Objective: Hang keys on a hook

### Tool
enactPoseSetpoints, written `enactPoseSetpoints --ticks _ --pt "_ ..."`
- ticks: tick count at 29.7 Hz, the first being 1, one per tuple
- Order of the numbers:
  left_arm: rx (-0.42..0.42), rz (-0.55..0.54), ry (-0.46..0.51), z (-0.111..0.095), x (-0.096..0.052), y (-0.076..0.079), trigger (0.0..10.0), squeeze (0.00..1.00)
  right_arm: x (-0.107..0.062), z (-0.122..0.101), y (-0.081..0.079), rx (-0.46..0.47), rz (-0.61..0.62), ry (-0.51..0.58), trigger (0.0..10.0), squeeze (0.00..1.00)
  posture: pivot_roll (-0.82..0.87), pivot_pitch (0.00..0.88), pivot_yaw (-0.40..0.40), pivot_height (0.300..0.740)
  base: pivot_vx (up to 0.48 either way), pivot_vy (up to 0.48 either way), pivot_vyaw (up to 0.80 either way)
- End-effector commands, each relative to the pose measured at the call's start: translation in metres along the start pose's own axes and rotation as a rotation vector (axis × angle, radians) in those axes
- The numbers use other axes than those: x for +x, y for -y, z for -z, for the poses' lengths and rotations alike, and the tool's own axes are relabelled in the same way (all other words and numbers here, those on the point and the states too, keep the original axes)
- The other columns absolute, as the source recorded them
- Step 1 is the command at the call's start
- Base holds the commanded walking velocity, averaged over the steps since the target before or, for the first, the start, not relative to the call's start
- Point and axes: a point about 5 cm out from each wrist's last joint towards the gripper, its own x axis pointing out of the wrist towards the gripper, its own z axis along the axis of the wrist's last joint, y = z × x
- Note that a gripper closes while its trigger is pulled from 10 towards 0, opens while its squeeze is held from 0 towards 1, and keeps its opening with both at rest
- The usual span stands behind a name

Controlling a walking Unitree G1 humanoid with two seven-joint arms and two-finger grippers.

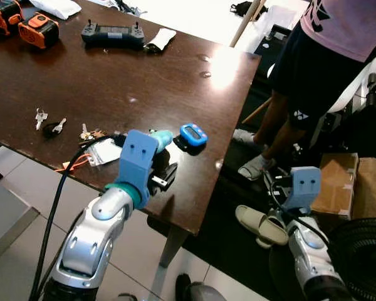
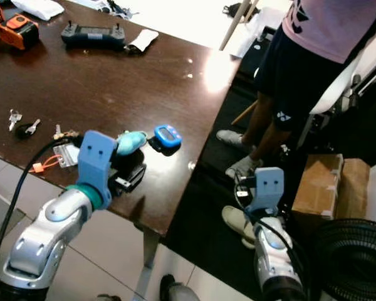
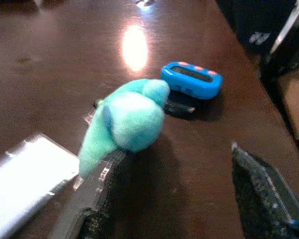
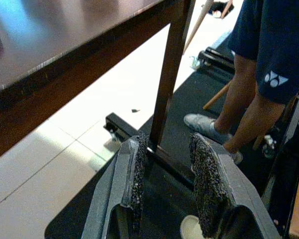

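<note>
While the left gripper hovers low over the near edge of the dark table, its fingers stand wide apart, and one finger touches the teal plush charm of the keys. From the head view the charm's long axis points toward 2 o'clock, at the blue fob just beside it. The right gripper hangs beside the table, fingers slightly apart, holding nothing.

Bright daylight from the far side throws a white glare patch onto the glossy dark brown wooden table. The left wrist view is soft and out of focus, blurring the fluffy turquoise plush charm. Shade under the table stays dim.
</note>
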Motion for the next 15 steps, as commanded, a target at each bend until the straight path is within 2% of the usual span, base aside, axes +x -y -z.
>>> enactPoseSetpoints --ticks 1,2,3,4,10,15 --pt "0.138 -0.009 0.024 -0.004 -0.001 0.001 10.0 1.00 -0.006 0.008 0.002 -0.001 0.016 -0.030 10.0 0.00 -0.02 0.148 -0.024 0.740 0.000 0.000 0.00" --pt "0.138 -0.009 0.024 -0.004 -0.001 0.001 10.0 1.00 -0.006 0.008 0.002 -0.001 0.016 -0.030 10.0 0.00 -0.02 0.148 -0.024 0.740 0.000 0.000 0.00" --pt "0.171 -0.034 0.027 -0.005 0.001 0.000 10.0 0.69 -0.005 0.008 -0.001 0.005 0.010 -0.029 10.0 0.00 -0.01 0.150 -0.025 0.740 0.000 0.000 0.00" --pt "0.186 -0.064 0.028 -0.005 0.004 0.001 10.0 0.00 -0.005 0.009 -0.004 0.009 0.002 -0.030 10.0 0.00 -0.01 0.153 -0.026 0.740 0.000 0.000 0.00" --pt "0.165 -0.136 -0.015 0.001 0.015 0.007 10.0 0.00 -0.003 0.009 -0.011 0.017 -0.020 -0.034 10.0 0.00 -0.01 0.158 -0.034 0.740 0.000 0.000 0.00" --pt "0.131 -0.164 -0.069 0.005 0.017 0.003 10.0 0.00 -0.003 0.009 -0.012 0.015 -0.028 -0.035 10.0 0.00 -0.01 0.169 -0.037 0.740 0.000 0.000 0.00"
